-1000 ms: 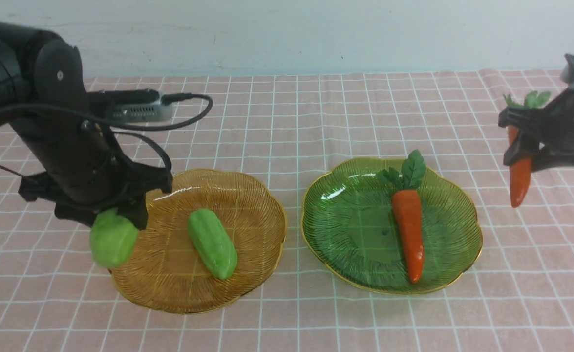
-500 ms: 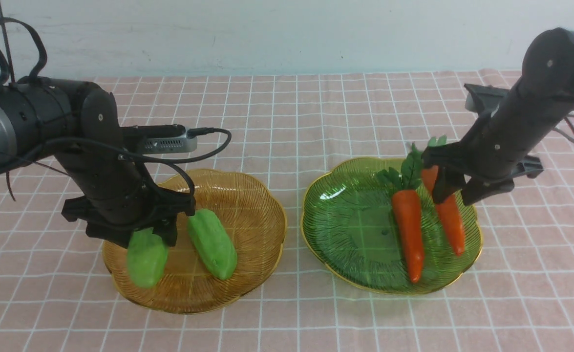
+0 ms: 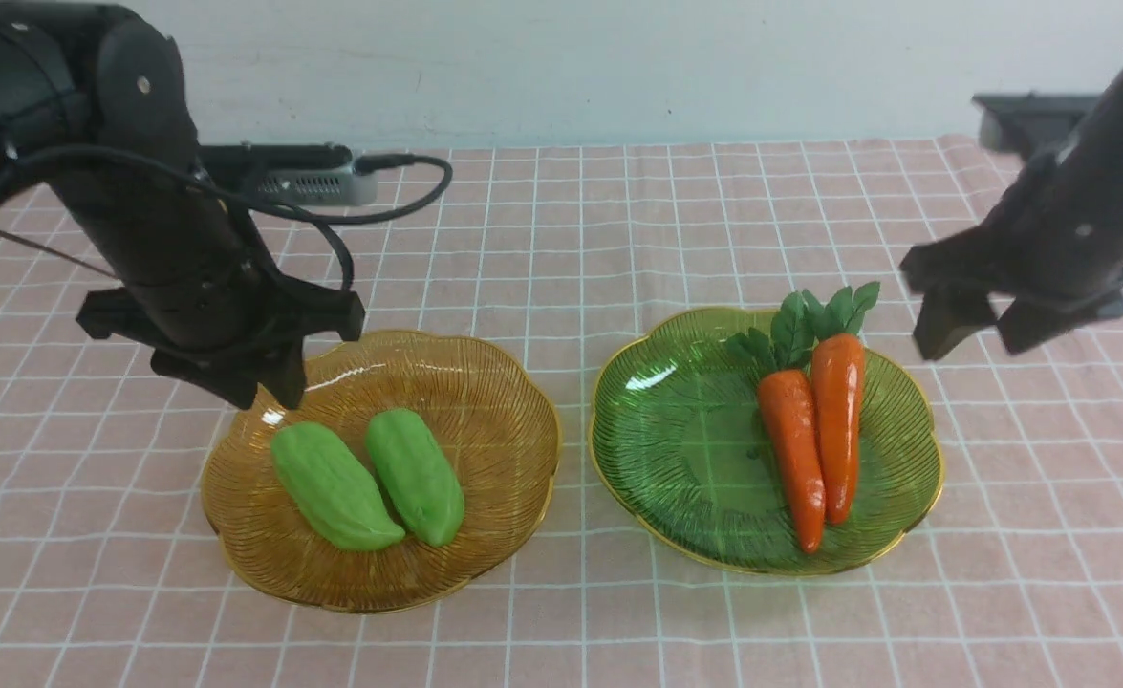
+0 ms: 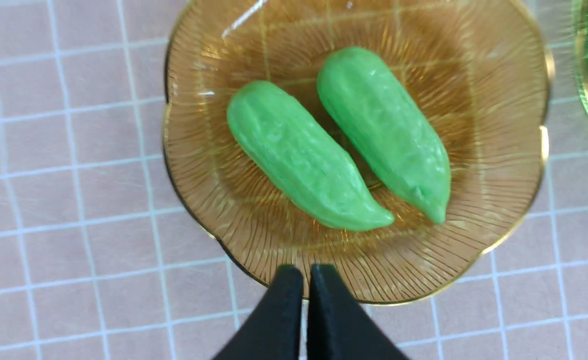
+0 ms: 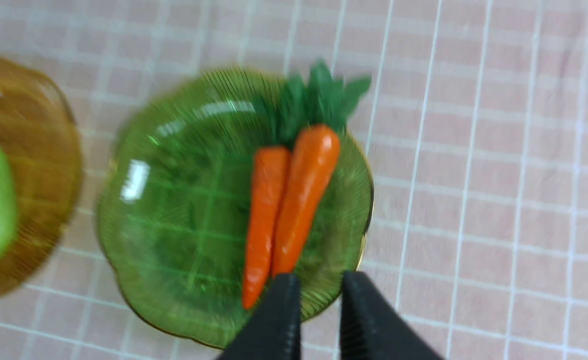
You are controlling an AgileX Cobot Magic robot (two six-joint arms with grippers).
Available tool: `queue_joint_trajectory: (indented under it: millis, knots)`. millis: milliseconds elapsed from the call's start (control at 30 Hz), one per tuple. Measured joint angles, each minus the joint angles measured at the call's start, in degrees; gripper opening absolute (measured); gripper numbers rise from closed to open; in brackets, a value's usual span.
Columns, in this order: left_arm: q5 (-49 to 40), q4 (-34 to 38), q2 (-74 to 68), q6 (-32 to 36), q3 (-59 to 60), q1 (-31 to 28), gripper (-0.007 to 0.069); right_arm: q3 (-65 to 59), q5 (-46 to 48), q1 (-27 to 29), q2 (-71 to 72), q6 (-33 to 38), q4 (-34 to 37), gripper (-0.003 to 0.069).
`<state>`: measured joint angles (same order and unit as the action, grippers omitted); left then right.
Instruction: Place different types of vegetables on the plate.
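Amber plate [image 3: 489,382] holds left gourd [image 3: 332,487] and right gourd [image 3: 416,475]; green plate [image 3: 676,440], right of it, holds left carrot [image 3: 792,444] touching right carrot [image 3: 838,430]; left gripper [image 3: 260,392] above amber plate's rim, closed, empty; right gripper [image 3: 977,334] farther right, parted, empty; wrist views show finger gaps.

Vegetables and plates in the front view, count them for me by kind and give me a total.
Green gourds: 2
Orange carrots: 2
Plates, one amber and one green: 2
Total: 6

open cloth [image 3: 523,239] behind amber plate [image 3: 504,420]
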<state>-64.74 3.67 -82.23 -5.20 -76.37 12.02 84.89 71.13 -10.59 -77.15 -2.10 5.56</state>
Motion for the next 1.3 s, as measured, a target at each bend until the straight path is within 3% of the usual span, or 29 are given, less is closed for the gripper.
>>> queue_joint_trajectory:
  millis: [67,133,233,400,533,633,867,1300]
  knots:
    - [3.22,0.0,8.45,1.52,5.38,0.0,-0.0004,-0.24,-0.76,0.0,9.74,-0.11,0.0,0.0032]
    - [6.75,0.0,15.84,2.2,11.16,0.0,-0.0004,-3.42,-6.28,0.0,19.94,-0.11,0.0,-0.0003]
    - [12.69,0.0,27.84,2.64,22.01,0.0,-0.0004,-13.07,-16.8,0.0,33.71,-0.06,0.0,-0.0015]
    - [26.62,0.0,47.62,2.75,39.92,0.0,-0.0004,-41.52,-45.94,0.0,60.03,0.35,0.0,-0.0015]
    - [34.19,0.17,58.24,1.99,47.98,0.0,-0.0004,-54.97,-56.01,0.0,68.87,0.35,0.1,-0.0015]
    - [34.47,0.23,63.71,1.31,51.45,0.0,-0.0004,-60.99,-63.39,0.0,73.1,0.35,0.23,-0.0015]
    - [28.01,0.17,69.03,1.2,53.99,0.0,-0.0004,-63.94,-66.78,0.0,74.68,2.1,0.23,-0.0015]
    - [27.73,0.18,69.14,1.2,53.99,0.0,-0.0004,-63.94,-66.78,0.0,74.68,2.1,0.23,-0.0015]
